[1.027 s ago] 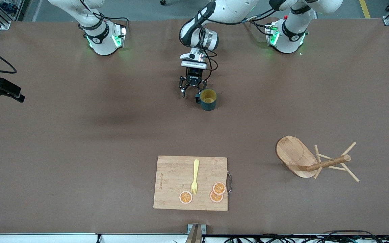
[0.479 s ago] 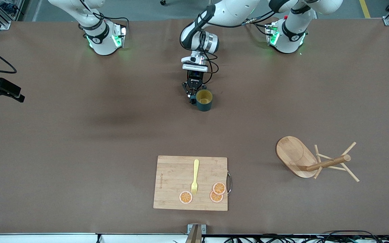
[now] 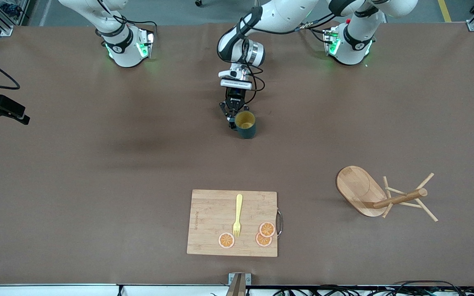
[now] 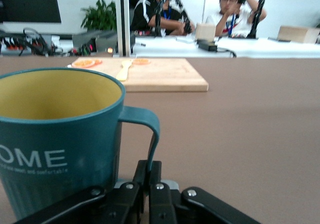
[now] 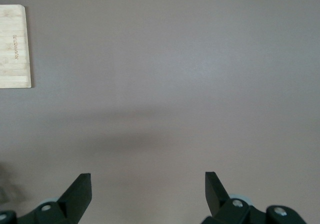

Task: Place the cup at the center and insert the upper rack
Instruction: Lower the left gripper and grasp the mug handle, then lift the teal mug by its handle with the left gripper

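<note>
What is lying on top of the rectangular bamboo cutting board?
On the rectangular bamboo cutting board lie a yellow fork and three orange slices; two of them overlap, hiding part of one.

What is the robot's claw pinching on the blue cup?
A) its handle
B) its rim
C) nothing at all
A: in the left wrist view, the left claw is shut on the cup at the bottom of its handle.
</note>
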Available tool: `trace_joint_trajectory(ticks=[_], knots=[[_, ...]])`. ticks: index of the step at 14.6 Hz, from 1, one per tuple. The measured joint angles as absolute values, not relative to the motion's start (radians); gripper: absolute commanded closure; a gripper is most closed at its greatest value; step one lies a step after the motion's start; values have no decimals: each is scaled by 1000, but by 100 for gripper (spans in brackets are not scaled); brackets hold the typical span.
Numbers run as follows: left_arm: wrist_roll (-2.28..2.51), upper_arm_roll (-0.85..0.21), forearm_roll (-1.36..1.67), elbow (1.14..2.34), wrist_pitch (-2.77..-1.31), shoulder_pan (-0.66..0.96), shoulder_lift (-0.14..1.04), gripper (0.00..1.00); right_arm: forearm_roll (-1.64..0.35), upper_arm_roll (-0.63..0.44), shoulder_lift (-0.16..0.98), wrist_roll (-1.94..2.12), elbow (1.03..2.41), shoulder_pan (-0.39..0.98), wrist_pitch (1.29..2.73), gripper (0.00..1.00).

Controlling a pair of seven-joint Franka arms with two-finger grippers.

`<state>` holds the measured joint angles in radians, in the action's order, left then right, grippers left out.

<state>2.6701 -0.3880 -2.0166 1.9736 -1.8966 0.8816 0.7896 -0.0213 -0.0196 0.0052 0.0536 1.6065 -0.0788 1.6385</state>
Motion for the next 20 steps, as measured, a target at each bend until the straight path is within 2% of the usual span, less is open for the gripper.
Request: trace_joint_trajectory(ticks=[3,11,20], knots=[[2474,-389,-1809,1869,-2022,841,755,100,-21,-19,5,54,1606,-79,1638,0],[2008,-394,-1235,1607,-2165,748,633,100,-21,-19,5,54,1606,-79,1622,0],[1849,-397,-839,1566,-2287,551,460,100,-21,-19,5,54,1606,-79,1619,0]])
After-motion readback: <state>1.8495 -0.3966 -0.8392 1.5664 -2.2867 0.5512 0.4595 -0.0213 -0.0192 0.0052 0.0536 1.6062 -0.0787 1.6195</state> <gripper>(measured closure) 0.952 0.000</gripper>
